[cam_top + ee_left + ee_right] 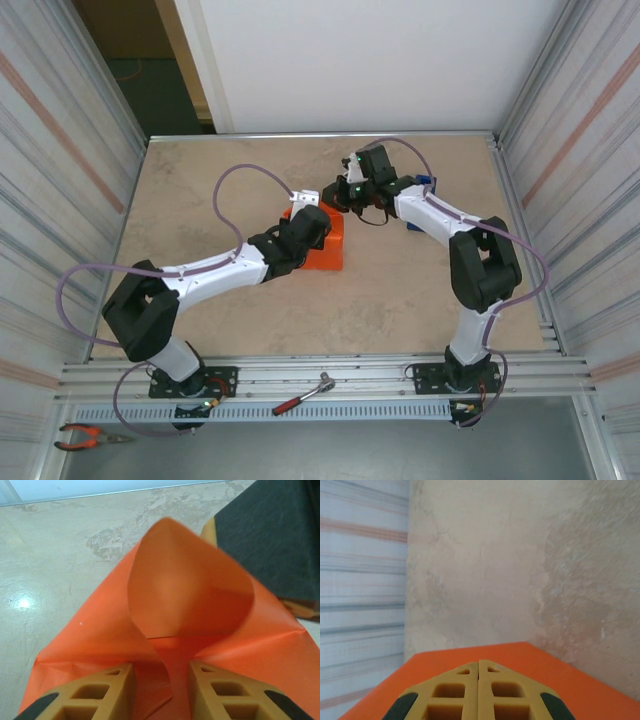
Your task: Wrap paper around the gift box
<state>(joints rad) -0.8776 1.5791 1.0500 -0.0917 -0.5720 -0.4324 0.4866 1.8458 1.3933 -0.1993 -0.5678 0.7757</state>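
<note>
Paper (322, 258) sits folded up at centre of table (210, 160); gift box hidden, probably inside.

Left gripper (160, 674) part open, curled flap (187, 595) stands up between fingers, not pinched.

To do well: close on flap edge, draw it flat over top, press crease sharp, avoid tearing thin sheet.

Further out, right gripper (479, 666) closed, empty, over flat orange top, contact unclear; should pin parcel while left folds.

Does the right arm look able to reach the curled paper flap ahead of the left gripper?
Likely yes: the right gripper hangs close beyond the paper flap with nothing between, though its jaws are shut.
</note>
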